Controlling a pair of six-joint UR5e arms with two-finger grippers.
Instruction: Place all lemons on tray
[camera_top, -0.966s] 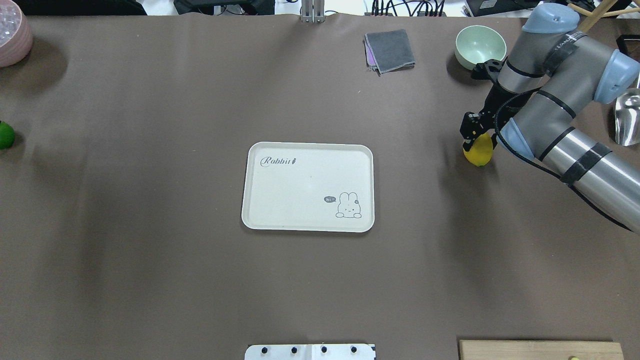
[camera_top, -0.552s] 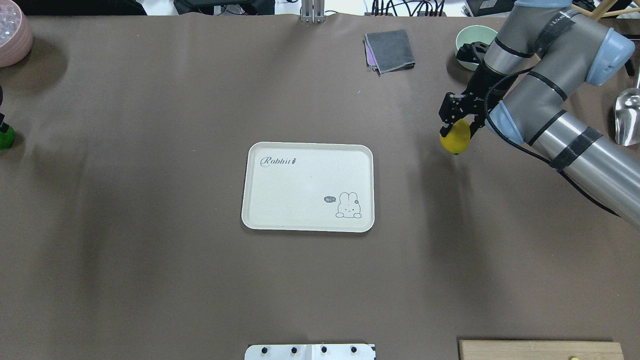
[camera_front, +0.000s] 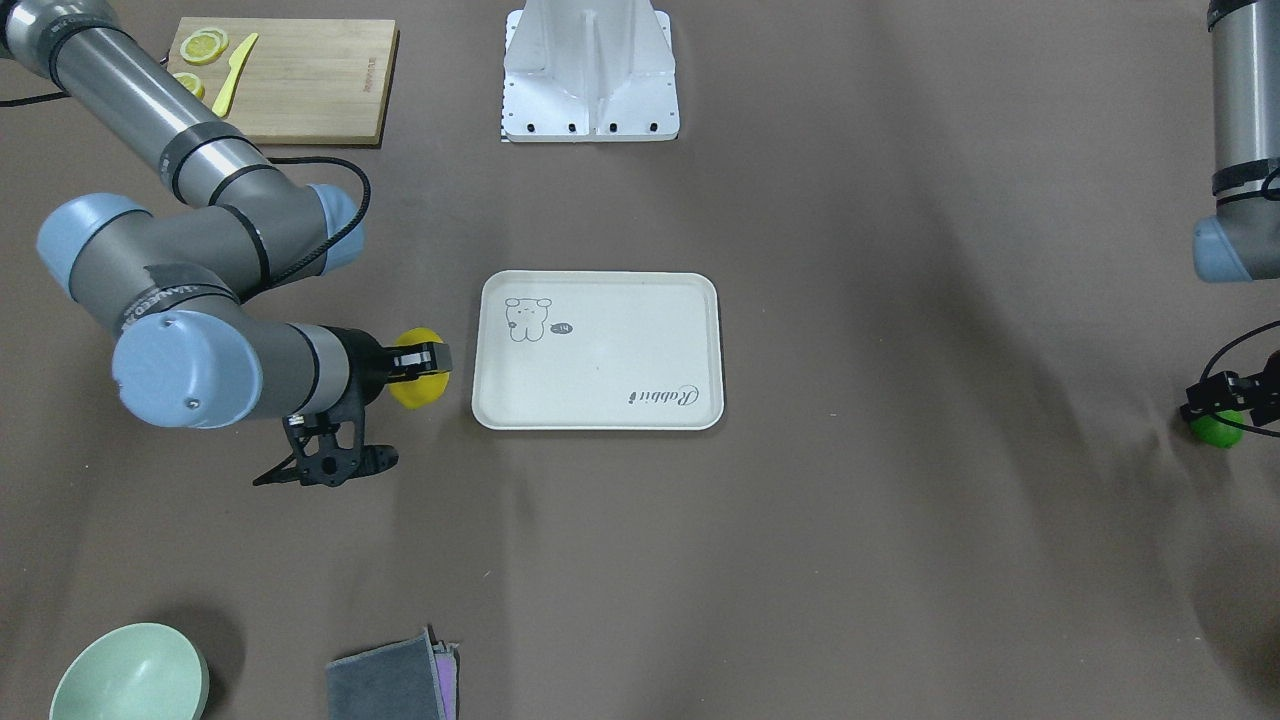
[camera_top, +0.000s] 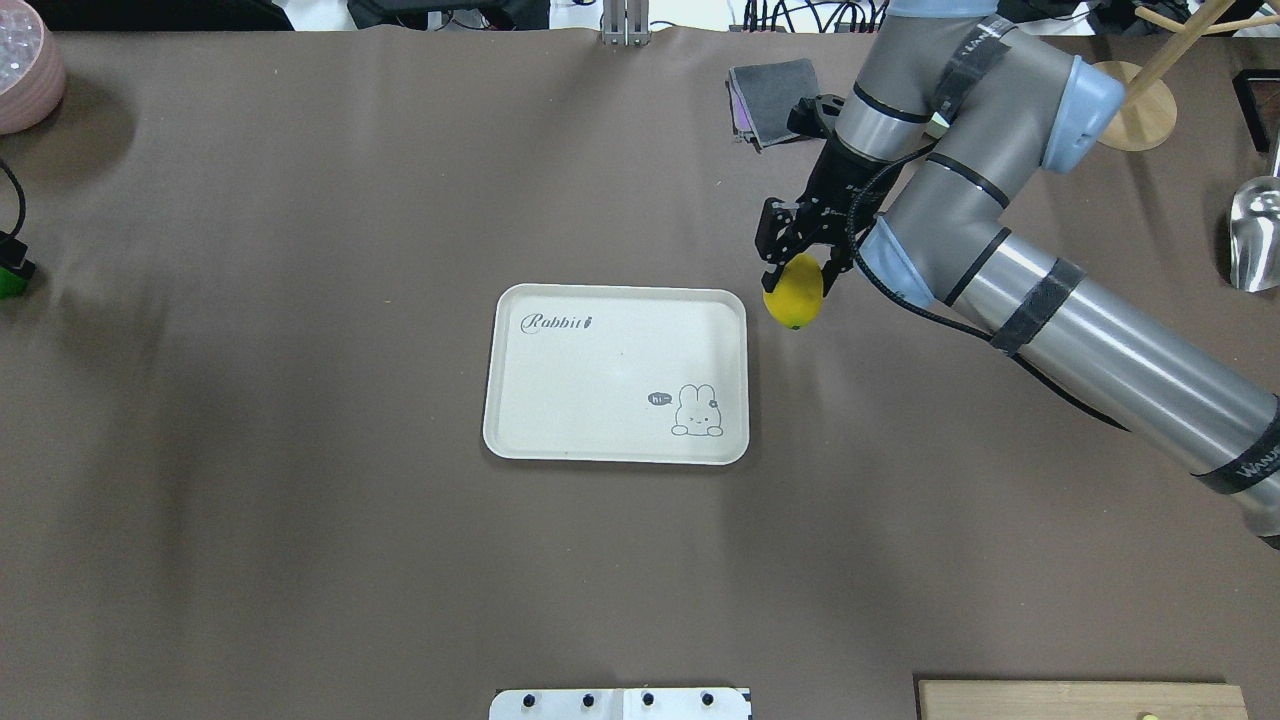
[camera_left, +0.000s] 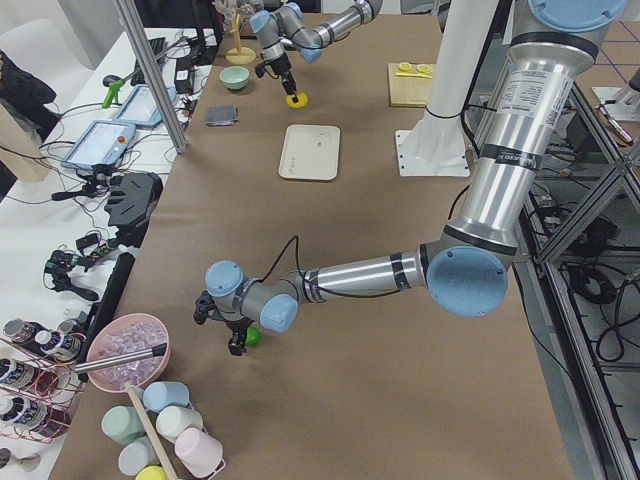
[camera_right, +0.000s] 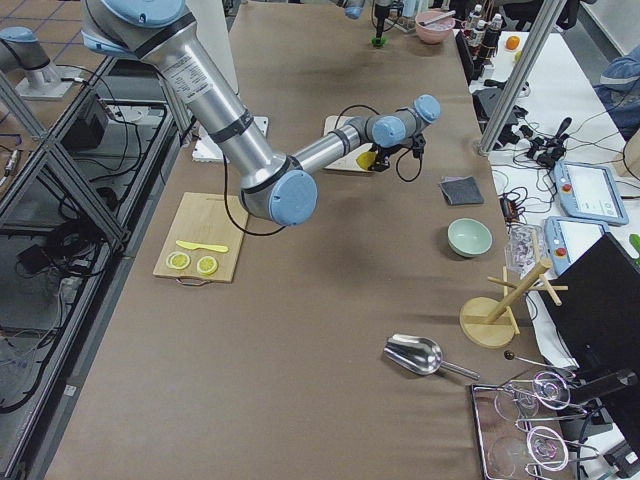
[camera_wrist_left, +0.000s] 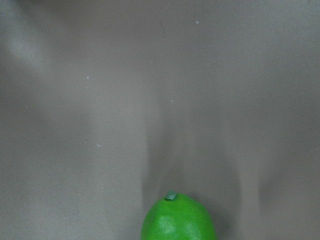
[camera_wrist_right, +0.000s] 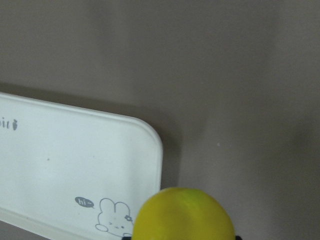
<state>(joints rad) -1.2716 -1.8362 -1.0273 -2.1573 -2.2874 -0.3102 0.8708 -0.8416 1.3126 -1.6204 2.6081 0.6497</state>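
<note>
Your right fingers (camera_top: 769, 268) are clenched on the yellow lemon (camera_top: 793, 298), just off the tray's (camera_top: 520, 400) right edge. The tray lies to its left, so carry it that way. The green lemon (camera_front: 1216, 430) sits far left under the left fingers (camera_front: 1203, 395); whether they grip it, you cannot tell.

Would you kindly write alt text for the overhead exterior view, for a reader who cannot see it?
The right end effector grips the yellow lemon beside the far right corner of the cream tray, which holds nothing yet, on a brown table. The green lemon peeks in at the left edge, by the left end effector.
</note>
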